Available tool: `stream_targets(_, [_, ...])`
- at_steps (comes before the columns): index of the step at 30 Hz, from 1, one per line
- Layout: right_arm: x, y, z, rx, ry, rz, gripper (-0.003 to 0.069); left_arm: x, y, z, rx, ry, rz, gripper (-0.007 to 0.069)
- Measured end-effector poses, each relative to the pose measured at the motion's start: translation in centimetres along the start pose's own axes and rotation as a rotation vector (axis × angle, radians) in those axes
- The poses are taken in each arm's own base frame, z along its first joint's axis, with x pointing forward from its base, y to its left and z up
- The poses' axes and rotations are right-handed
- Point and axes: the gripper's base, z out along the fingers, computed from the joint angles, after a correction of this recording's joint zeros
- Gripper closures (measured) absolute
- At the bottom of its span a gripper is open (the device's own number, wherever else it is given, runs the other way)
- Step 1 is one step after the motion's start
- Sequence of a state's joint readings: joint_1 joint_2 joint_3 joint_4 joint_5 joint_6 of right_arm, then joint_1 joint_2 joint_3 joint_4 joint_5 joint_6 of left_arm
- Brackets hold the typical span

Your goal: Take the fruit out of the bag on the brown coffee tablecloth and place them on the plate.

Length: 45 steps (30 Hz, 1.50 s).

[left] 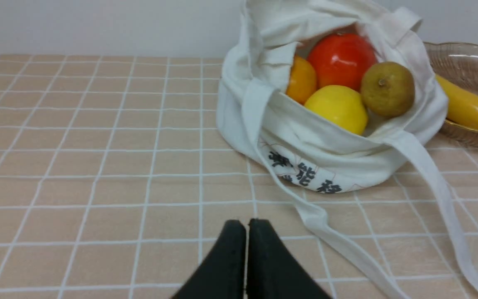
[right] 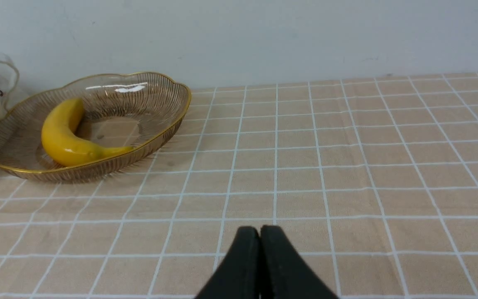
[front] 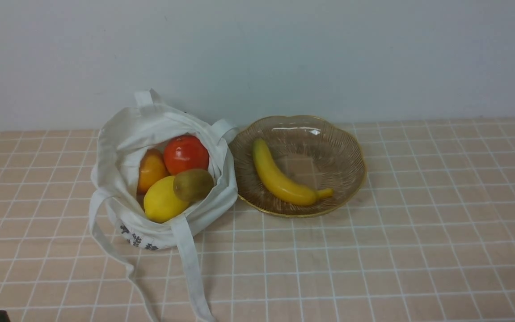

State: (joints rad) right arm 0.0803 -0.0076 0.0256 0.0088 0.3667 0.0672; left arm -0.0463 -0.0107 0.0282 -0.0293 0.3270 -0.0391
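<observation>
Operator, your left gripper (left: 246, 224) is clenched: in its wrist view the two black fingers (left: 226, 265) meet with nothing between them, low over the tablecloth (front: 373, 250) and short of the bag. Your right gripper (right: 259, 230) shows the same, fingers pressed together and empty, above bare cloth well apart from the plate.

In the front view, the cloth bag (front: 128, 134) sits at about 10 o'clock from the scene's centre, mouth open and straps trailing toward 6 o'clock. Inside you have four fruits: the red tomato-like fruit (front: 186, 153), the orange fruit (front: 151, 170) at its 8 o'clock, the lemon (front: 162, 200) and the kiwi (front: 193, 184), which rests against the lemon.

The glass plate (front: 347, 147) touches the bag's 3 o'clock side. One banana (front: 277, 176) lies in it.
</observation>
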Motion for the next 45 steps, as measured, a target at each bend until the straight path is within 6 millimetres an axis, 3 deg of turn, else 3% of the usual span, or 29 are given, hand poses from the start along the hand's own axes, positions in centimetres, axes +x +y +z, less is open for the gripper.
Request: stream_targets(45, [0.00, 0.00, 0.00, 0.000, 0.000, 0.000, 0.0672, 0.44, 0.01, -0.01, 0.007, 0.049, 0.032, 0.0632])
